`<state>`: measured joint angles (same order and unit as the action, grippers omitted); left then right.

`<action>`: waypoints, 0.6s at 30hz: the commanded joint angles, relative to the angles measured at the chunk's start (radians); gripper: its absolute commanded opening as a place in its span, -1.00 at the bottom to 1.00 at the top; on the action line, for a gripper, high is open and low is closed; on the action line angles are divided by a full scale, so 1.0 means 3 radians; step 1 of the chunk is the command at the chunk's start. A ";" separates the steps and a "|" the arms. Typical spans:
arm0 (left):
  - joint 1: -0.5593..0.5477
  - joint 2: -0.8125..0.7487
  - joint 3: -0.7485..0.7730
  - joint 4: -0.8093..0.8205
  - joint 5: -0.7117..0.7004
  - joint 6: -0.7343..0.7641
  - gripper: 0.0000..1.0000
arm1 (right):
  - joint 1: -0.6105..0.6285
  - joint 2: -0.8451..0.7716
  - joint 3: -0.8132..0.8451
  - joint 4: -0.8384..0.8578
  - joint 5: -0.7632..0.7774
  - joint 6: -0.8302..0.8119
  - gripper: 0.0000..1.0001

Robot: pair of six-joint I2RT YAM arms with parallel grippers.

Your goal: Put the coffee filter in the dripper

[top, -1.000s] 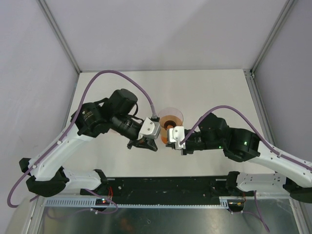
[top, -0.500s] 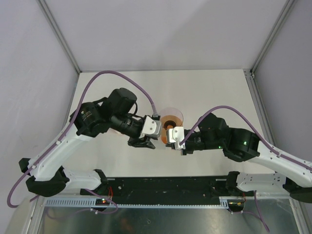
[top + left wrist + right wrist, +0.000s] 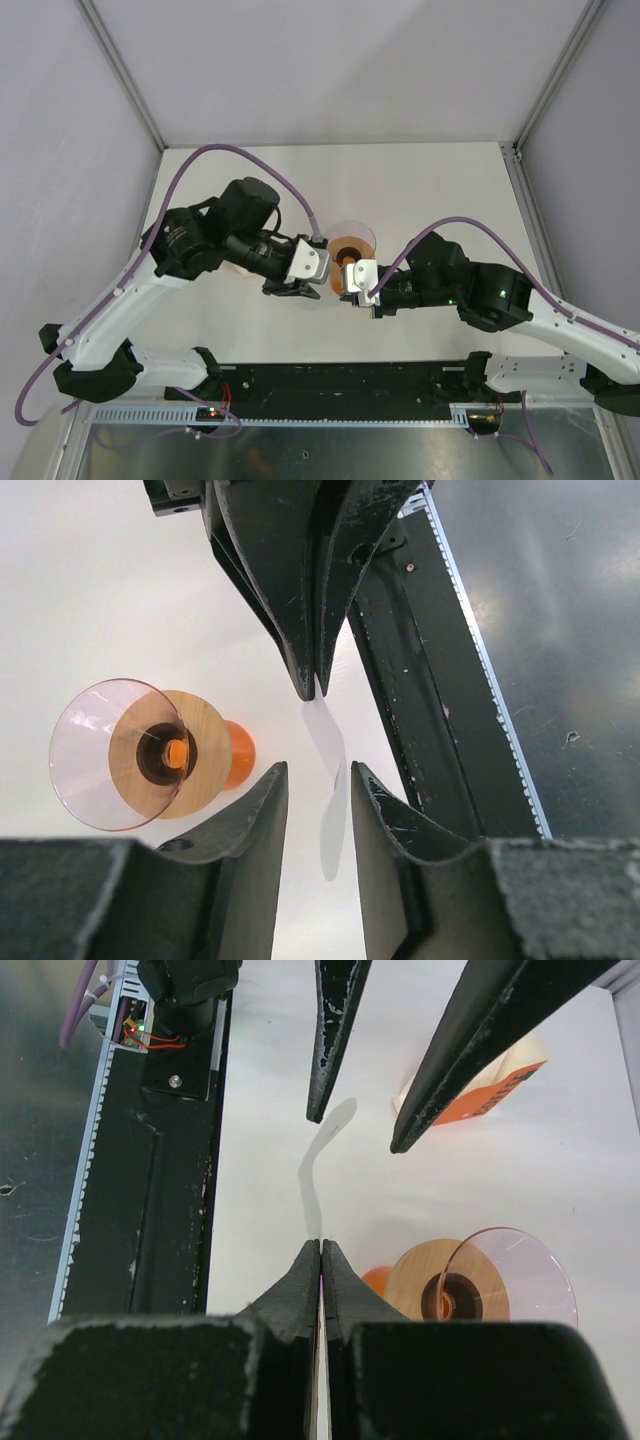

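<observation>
The dripper (image 3: 351,236), a translucent pinkish cone with a wooden collar, stands on an orange cup in the middle of the table. It also shows in the left wrist view (image 3: 100,755) and the right wrist view (image 3: 525,1275). My right gripper (image 3: 320,1248) is shut on the coffee filter (image 3: 312,1180), a thin white sheet seen edge-on. In the left wrist view the filter (image 3: 328,742) hangs from the right gripper and reaches between my fingers. My left gripper (image 3: 315,772) is open around its free end, not touching it. Both grippers (image 3: 300,290) (image 3: 340,288) meet just in front of the dripper.
A cream stack of folded filters with an orange label (image 3: 485,1085) lies behind the left gripper's fingers. The black base rail (image 3: 340,380) runs along the near edge and shows in both wrist views (image 3: 420,680) (image 3: 150,1160). Metal frame posts (image 3: 120,70) stand at the back corners.
My left gripper has shifted slightly, closer in by the right gripper's tip. The right arm and the dripper have held still.
</observation>
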<state>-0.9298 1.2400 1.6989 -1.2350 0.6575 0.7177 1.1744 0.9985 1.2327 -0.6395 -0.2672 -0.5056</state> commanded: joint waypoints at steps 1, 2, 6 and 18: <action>-0.0037 -0.0049 0.0007 0.0054 0.0059 0.0066 -0.32 | 0.0010 -0.0027 0.0130 -0.0011 0.0065 0.0041 -1.00; -0.0044 -0.0051 -0.0016 0.0056 0.0061 0.0056 -0.35 | 0.0009 -0.0026 0.0130 -0.0011 0.0066 0.0042 -1.00; -0.0050 -0.0034 -0.0033 0.0061 0.0020 0.0056 -0.56 | 0.0012 -0.0045 0.0128 -0.0015 0.0047 0.0055 -1.00; -0.0088 -0.0014 -0.0161 -0.0058 0.0118 0.0059 -0.53 | 0.0009 -0.0042 0.0130 -0.0032 0.0078 0.0067 -1.00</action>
<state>-0.9424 1.2400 1.6550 -1.2427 0.6655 0.7250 1.1744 0.9981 1.2327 -0.6502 -0.2569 -0.4976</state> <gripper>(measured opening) 0.245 0.010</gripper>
